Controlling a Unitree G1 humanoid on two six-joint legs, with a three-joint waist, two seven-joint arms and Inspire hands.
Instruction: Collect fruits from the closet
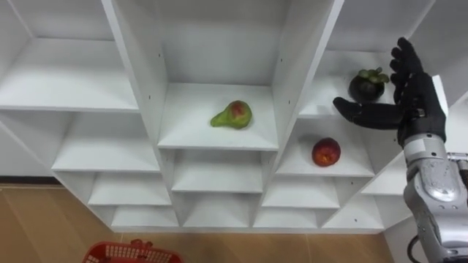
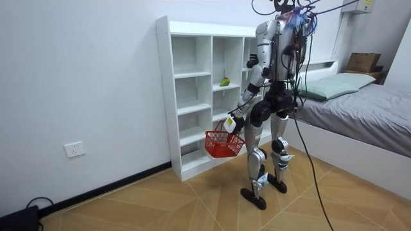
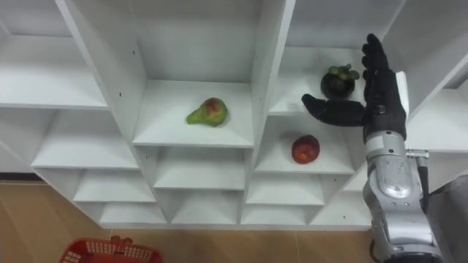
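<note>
While my right robot hand (image 1: 411, 98) stands wide open in front of the closet's (image 1: 139, 66) right column, fingers straight up and thumb stretched out to the left, the main risk I see is a clumsy closing on the mangosteen (image 1: 368, 86). It is round and sits loose on its shelf. If my thumb or fingertips nudge it before they are round it, I judge it could roll farther back into the compartment, or forward over the near edge to the floor. The compartment is narrow too: reaching in spread this wide, I could catch the upright on the left or the board above.

A weak hold would be the other trouble. The basket (image 1: 131, 253) hangs low and well to the left from my left robot hand (image 2: 233, 122), which is closed round its handle. The fruit would have to travel across the closet front to get there, and a slip on the way would drop it.

The mangosteen lies just left of my palm and above the thumb, inside the hand's open span as I see it, and a little farther in. I cannot tell whether anything touches it. A red fruit (image 1: 326, 152) rests one shelf lower in the same column, below my thumb. A pear (image 1: 232, 115) lies in the middle column, well to the left.
</note>
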